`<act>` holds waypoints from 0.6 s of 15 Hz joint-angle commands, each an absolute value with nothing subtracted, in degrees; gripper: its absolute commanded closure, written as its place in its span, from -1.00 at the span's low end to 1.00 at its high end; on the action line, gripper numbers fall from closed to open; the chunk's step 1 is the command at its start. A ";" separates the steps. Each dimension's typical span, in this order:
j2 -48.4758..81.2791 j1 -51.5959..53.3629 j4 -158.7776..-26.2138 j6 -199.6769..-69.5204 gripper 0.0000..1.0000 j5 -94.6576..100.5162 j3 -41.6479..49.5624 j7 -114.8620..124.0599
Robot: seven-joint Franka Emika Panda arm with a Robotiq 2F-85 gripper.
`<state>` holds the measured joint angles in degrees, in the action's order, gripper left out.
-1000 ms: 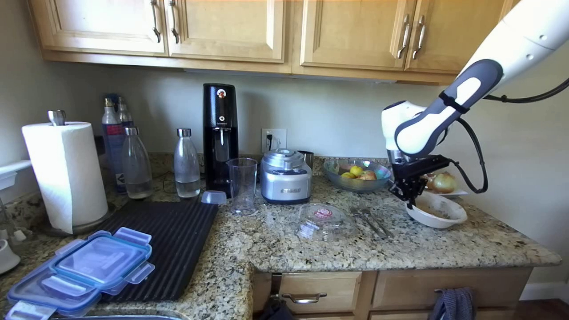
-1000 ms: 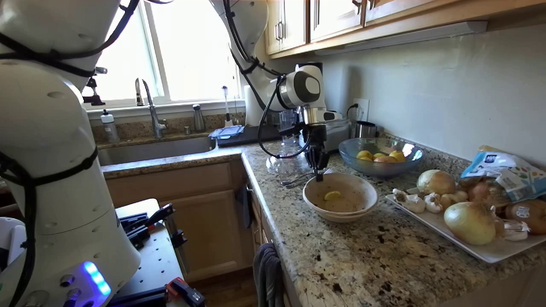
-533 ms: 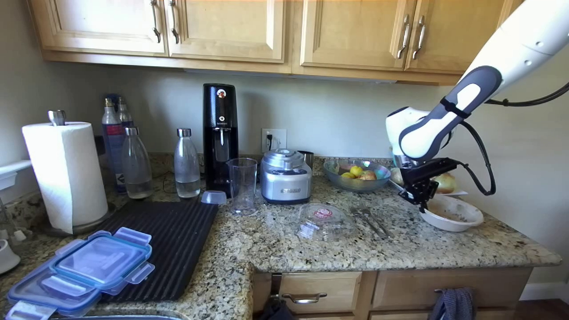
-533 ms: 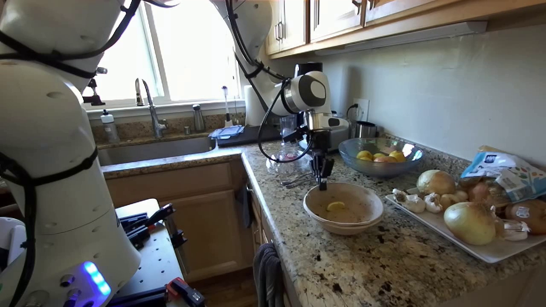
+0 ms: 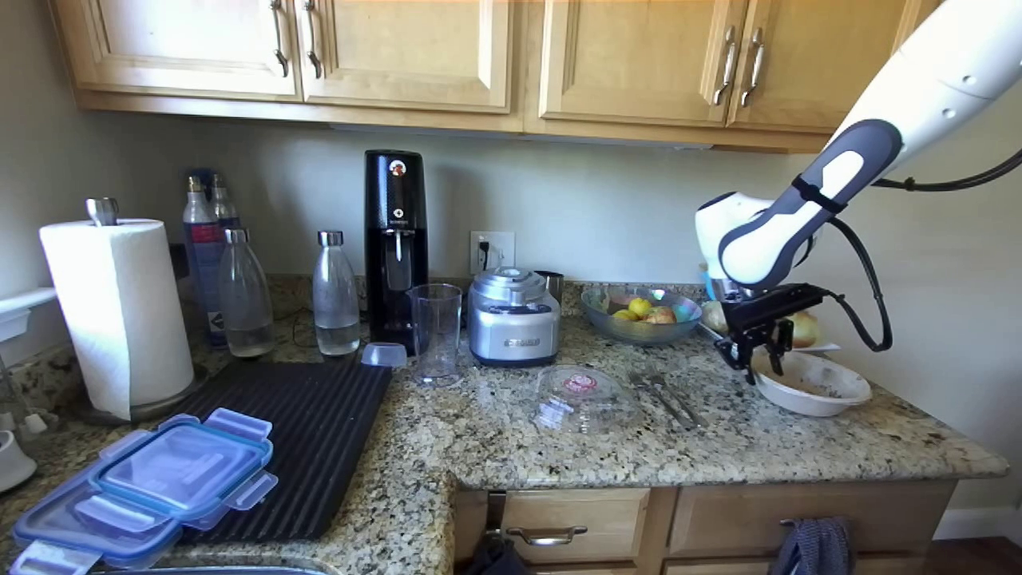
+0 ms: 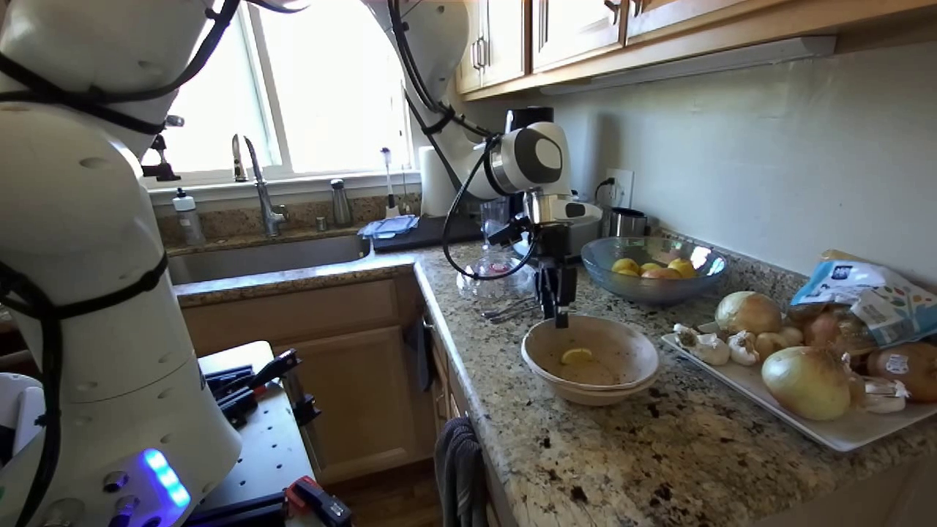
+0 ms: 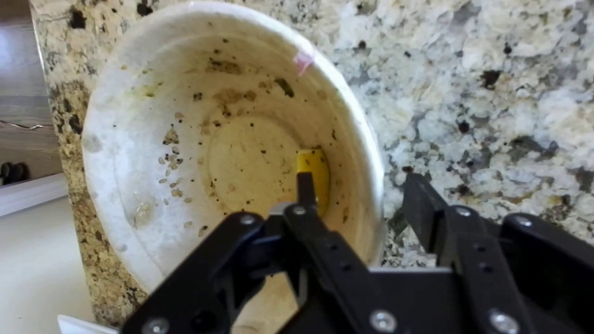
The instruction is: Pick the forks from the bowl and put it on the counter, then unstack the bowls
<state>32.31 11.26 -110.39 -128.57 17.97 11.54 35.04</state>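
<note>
Two off-white bowls (image 6: 613,351) stand stacked on the speckled granite counter (image 6: 659,446); the lower one shows only as a second rim (image 6: 596,396) under the upper. Crumbs and a lemon wedge (image 7: 320,174) lie inside the top bowl (image 7: 250,153). My gripper (image 7: 360,185) is open astride the rim: one fingertip hangs over the inside, the other over the granite outside, with gaps to the wall. In both exterior views the gripper (image 5: 764,373) points down at the rim on the sink side. The forks (image 5: 675,405) lie on the counter beside the clear plastic lid.
A clear plastic lid (image 5: 587,398) lies past the forks. Behind stands a glass bowl (image 6: 654,274) of fruit. A white tray (image 6: 761,391) with onions and garlic is close to the stacked bowls. The food processor (image 5: 515,319) stands by the wall.
The gripper and the stacked bowls have shifted away from the sink side, mostly in the first half second. Since then the jaws have spread from shut to open.
</note>
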 commanded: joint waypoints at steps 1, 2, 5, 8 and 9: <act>31.45 11.21 -110.82 -127.13 -0.67 19.17 11.76 37.16; 31.23 11.25 -110.95 -127.21 -0.66 19.18 11.77 37.23; 30.70 11.21 -111.13 -127.52 -0.20 19.20 11.85 37.37; 30.49 11.16 -111.00 -127.56 0.20 19.23 11.92 37.51; 30.45 11.13 -110.95 -127.57 0.35 19.23 11.94 37.62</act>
<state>32.19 11.23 -110.04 -128.57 17.97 11.74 35.51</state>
